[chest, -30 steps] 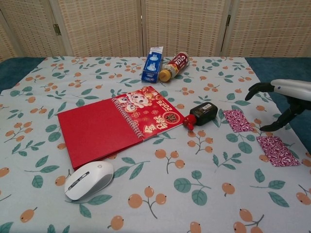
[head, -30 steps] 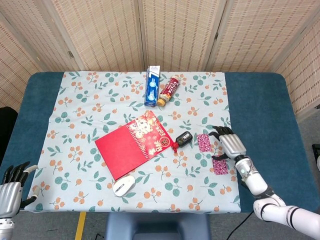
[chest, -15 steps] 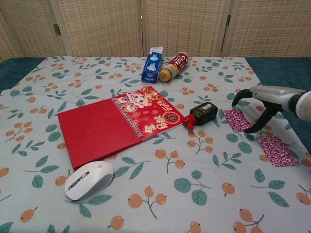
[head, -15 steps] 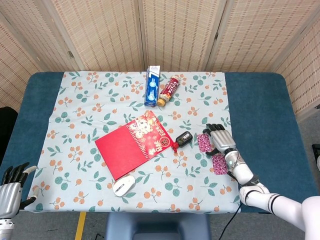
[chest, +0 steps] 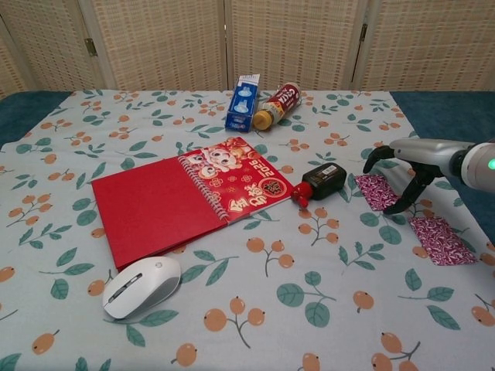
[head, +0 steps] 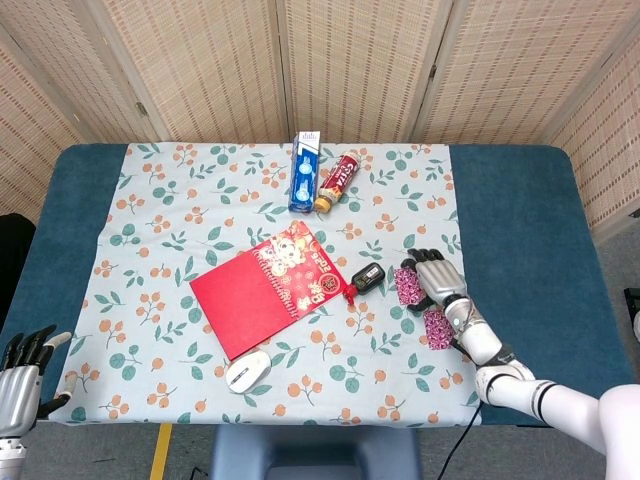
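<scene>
Right hand [chest: 402, 171] hovers over the far patterned packet [chest: 377, 191], fingers apart and arched down, holding nothing; the thumb tip is at or just above the cloth by the packet's right edge, and contact can't be confirmed from either view. In the head view, right hand [head: 432, 279] covers part of that packet [head: 407, 285].

Second patterned packet [chest: 440, 239] lies flat just nearer and to the right of the first, apart from it, partly under the right forearm in the head view [head: 438, 329].

Black bottle with a red cap sits just left of the far packet, near the hand but not touched.

Left hand [head: 20, 372] is at the near-left table corner, off the floral cloth [head: 200, 200], fingers spread and upright, holding nothing. Not visible in the chest view.

Elsewhere on the cloth:
- red spiral notebook [chest: 186, 201] open at centre, left of the black bottle
- white mouse [chest: 141, 285] near side, just below the notebook
- blue box [chest: 243, 102] and red-labelled bottle [chest: 278, 104] lying side by side at the far edge, touching or nearly so

The blue table [head: 520, 220] shows on both sides of the cloth.
</scene>
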Available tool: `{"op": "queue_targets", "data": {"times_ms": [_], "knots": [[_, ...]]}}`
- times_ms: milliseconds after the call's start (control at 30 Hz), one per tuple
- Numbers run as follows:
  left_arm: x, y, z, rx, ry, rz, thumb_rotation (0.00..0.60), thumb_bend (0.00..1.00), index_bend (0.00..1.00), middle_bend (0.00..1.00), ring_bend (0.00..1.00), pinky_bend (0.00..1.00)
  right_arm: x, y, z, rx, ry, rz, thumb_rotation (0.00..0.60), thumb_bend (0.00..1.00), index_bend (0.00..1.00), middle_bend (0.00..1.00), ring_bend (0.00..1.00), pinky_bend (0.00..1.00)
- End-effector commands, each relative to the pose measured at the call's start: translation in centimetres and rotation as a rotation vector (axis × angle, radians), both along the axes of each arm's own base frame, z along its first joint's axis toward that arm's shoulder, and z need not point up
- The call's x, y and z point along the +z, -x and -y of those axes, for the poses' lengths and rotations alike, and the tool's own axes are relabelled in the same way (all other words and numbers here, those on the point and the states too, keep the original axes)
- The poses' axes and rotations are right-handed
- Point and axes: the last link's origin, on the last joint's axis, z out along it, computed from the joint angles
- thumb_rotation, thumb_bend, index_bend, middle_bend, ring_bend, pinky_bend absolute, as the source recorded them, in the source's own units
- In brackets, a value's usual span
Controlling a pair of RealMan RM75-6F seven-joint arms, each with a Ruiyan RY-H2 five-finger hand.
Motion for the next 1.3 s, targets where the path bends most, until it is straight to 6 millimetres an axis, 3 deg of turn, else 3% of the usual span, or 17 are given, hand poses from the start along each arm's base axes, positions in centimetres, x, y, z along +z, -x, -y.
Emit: {"op": "queue_targets", "data": {"times_ms": [33,667,867,1300], "knots": [[0.0,0.0,0.0,-0.001,0.000,0.000,0.600,0.43,0.23,0.13,0.13,0.00,0.0,-0.1,0.2,0.000,-0.002,-0.010,0.539,0.21,0.20,0.08,0.00,0.00],[0.0,0.2,0.1,0.007,-0.001,0.000,0.600,0.43,0.23,0.13,0.13,0.00,-0.3,-0.2,0.7,-0.007,-0.021,-0.044,0.539,0.21,0.20,0.08,0.00,0.00],[-0.1,0.3,0.2,0.008,0.001,0.002,0.600,0.43,0.23,0.13,0.13,0.00,0.0,-0.1,0.6,-0.009,-0.011,-0.040,0.538,0.21,0.26,0.09,0.00,0.00],[-0.1,0.3,0.1,0.007,0.001,0.002,0.600,0.43,0.23,0.13,0.13,0.00,1.6,0.1,0.5,-0.013,0.028,-0.007,0.540,0.21,0.27,0.09,0.00,0.00]]}}
